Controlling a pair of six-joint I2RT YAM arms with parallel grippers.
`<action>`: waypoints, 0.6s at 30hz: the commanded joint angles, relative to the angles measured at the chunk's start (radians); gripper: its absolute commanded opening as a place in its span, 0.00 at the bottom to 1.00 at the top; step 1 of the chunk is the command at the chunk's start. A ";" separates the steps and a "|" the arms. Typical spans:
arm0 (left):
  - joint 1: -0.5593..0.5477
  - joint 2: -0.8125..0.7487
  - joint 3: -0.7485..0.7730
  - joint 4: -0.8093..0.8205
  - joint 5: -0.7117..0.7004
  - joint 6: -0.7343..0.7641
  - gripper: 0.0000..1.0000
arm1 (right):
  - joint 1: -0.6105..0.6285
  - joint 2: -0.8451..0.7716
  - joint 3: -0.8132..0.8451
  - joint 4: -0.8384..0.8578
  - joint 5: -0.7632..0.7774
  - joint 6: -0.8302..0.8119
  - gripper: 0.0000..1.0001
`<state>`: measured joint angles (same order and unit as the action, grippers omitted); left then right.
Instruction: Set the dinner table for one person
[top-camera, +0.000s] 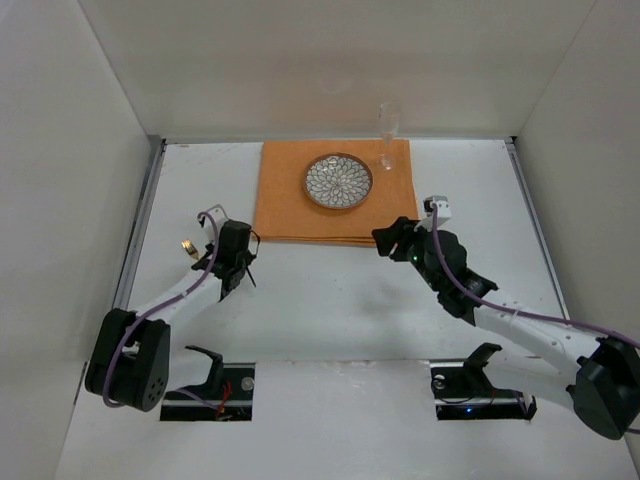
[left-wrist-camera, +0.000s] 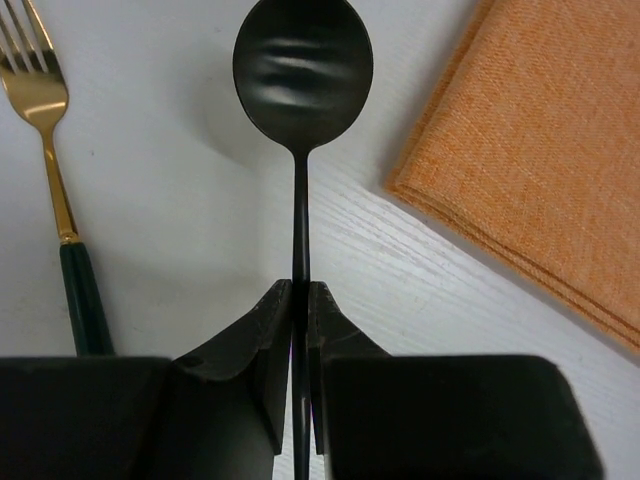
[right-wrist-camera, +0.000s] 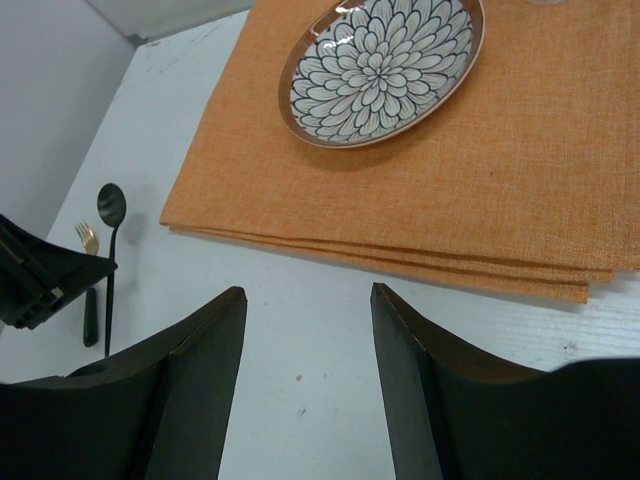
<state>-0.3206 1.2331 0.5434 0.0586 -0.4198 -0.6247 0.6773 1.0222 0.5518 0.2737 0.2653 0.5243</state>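
- The table (top-camera: 330, 300), a plain matte white surface, stretches from the arm bases at the near edge to the back wall and lies under everything else in view.
- The left gripper (left-wrist-camera: 299, 290) is over the left part of the table, near the placement's near left corner, with its jaws clamped on the thin handle of a black spoon (left-wrist-camera: 303, 65).
- The spoon's handle runs straight out from between the jaws, and its oval bowl faces up beyond them. A soft shadow lies on the table beside the bowl, and I cannot tell whether the bowl touches the surface.
- A fork (left-wrist-camera: 35, 80) with a gold head and a dark green handle lies flat on the table just left of the spoon, roughly parallel to it and not touching it.
- The right gripper (right-wrist-camera: 307, 292) is over bare table just short of the placemat's near edge, towards its right corner. Its jaws are wide apart with nothing between them.
- An orange cloth placemat (top-camera: 290, 200) lies on the far middle of the table. Its near edge shows several stacked layers.
- A round plate (top-camera: 338, 180) with a dark petal pattern and a brownish rim sits on the placemat, towards its far side.
- A clear glass (top-camera: 388, 135) stands upright on the placemat's far right corner, just right of the plate and apart from it.
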 joint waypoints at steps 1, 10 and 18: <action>-0.031 -0.047 0.027 -0.016 -0.028 0.016 0.00 | -0.022 -0.030 -0.015 0.062 0.037 0.011 0.59; -0.315 0.038 0.268 -0.017 -0.027 0.006 0.00 | -0.110 -0.122 -0.067 0.064 0.063 0.059 0.52; -0.465 0.323 0.579 0.070 0.035 0.040 0.00 | -0.235 -0.231 -0.130 0.050 0.088 0.138 0.52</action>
<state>-0.7666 1.4887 1.0241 0.0753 -0.4183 -0.6079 0.4824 0.8265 0.4332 0.2771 0.3294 0.6178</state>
